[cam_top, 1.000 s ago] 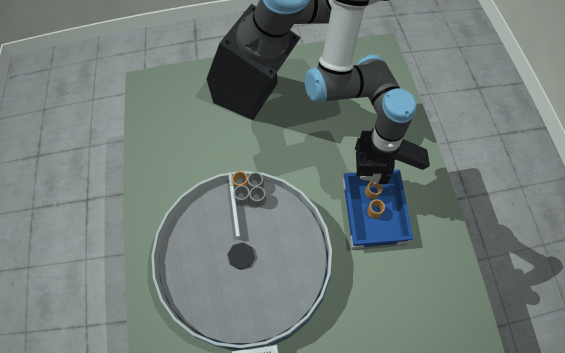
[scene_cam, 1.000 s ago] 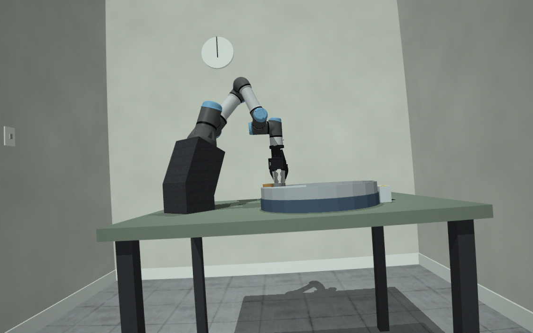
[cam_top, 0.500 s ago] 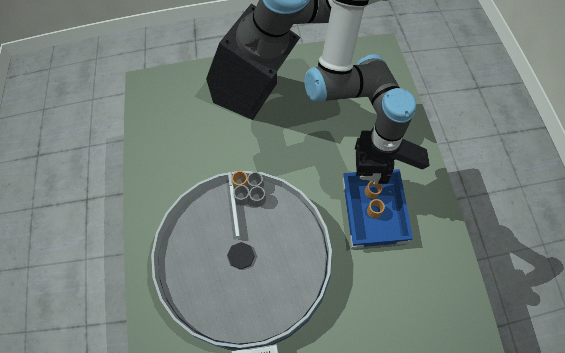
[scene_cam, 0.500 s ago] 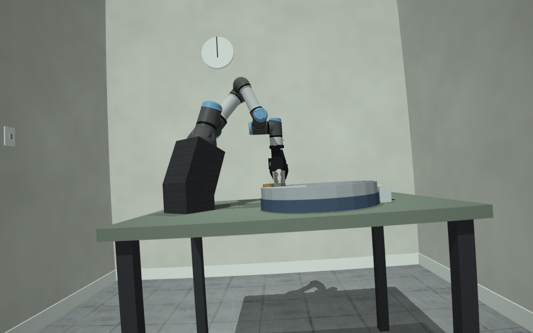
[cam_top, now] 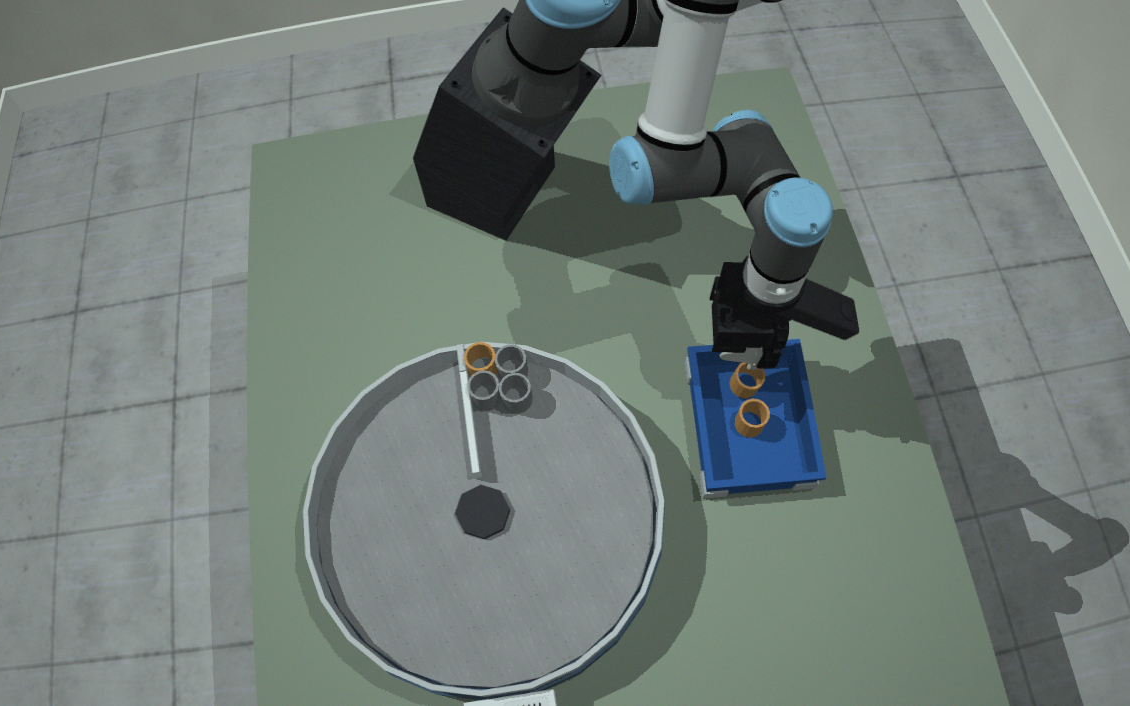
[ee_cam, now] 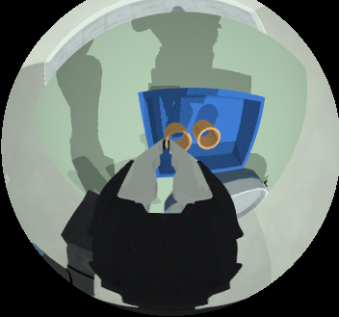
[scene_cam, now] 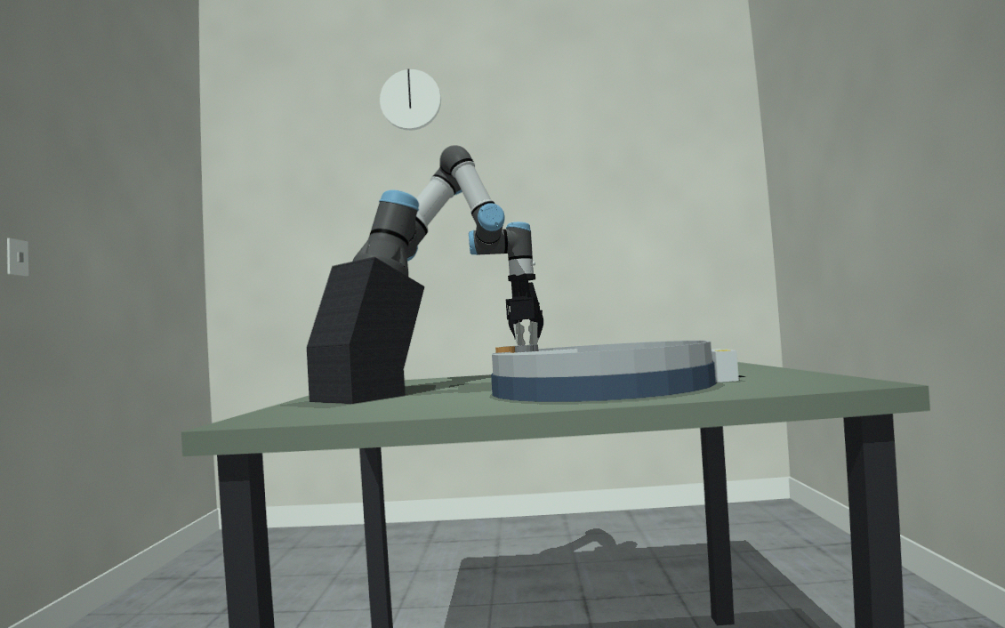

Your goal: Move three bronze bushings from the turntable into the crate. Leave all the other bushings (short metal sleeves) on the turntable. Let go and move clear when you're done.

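Held bronze bushing point(cam_top: 738, 389) point(ee_cam: 175, 128): at the claw point(cam_top: 749, 363) point(scene_cam: 526, 347) point(ee_cam: 166, 140), directly at its fingertips, inside the crate point(cam_top: 762, 483) point(ee_cam: 204, 92). Claw closed on its thin wall; rim pinched at one side, bulk of the ring off to the side of the tips. Whether its underside touches the crate floor, cannot tell; exterior view hides it behind the turntable point(cam_top: 659, 517) point(scene_cam: 600, 365) point(ee_cam: 249, 177).

Second bronze bushing point(cam_top: 750, 431) point(ee_cam: 201, 128): also in the crate, near the held one, apart from the claw.

Third bronze bushing point(cam_top: 492, 352) point(scene_cam: 504, 349): on the turntable, well apart from the claw, beside the white divider point(cam_top: 469, 420) near the rim. Grouped with it, three gray bushings point(cam_top: 529, 387); the four form a tight two-by-two cluster.

Count: bronze, three (two within the crate, one on the turntable); gray, three, all on the turntable. One crate, one turntable, one divider, one dark hub point(cam_top: 482, 512) at the turntable's middle.

Farther out: one green table point(cam_top: 359, 289) point(scene_cam: 553, 419) point(ee_cam: 116, 98) under everything; one round clock point(scene_cam: 410, 99) on the wall.
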Robot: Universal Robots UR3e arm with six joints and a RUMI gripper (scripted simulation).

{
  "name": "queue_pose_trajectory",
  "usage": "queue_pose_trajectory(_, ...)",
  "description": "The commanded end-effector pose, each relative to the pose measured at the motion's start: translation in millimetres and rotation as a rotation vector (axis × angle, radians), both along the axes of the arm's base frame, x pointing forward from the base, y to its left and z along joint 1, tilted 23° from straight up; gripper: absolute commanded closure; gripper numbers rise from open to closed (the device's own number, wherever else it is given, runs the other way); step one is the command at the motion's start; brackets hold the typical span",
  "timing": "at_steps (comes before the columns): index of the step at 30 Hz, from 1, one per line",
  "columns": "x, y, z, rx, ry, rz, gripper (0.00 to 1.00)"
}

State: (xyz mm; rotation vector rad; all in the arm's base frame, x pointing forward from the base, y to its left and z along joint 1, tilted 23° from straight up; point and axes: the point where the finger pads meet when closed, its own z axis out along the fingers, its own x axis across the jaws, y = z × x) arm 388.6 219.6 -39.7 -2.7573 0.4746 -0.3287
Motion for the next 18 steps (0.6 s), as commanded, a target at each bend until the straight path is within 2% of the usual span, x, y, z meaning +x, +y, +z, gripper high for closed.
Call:
queue_pose_trajectory(1,1.0,0.3,-0.5,0.0,-0.002,0.0,1.0)
queue_pose_trajectory(18,1.9,1.3,-3.8,0.0,-0.002,0.0,1.0)
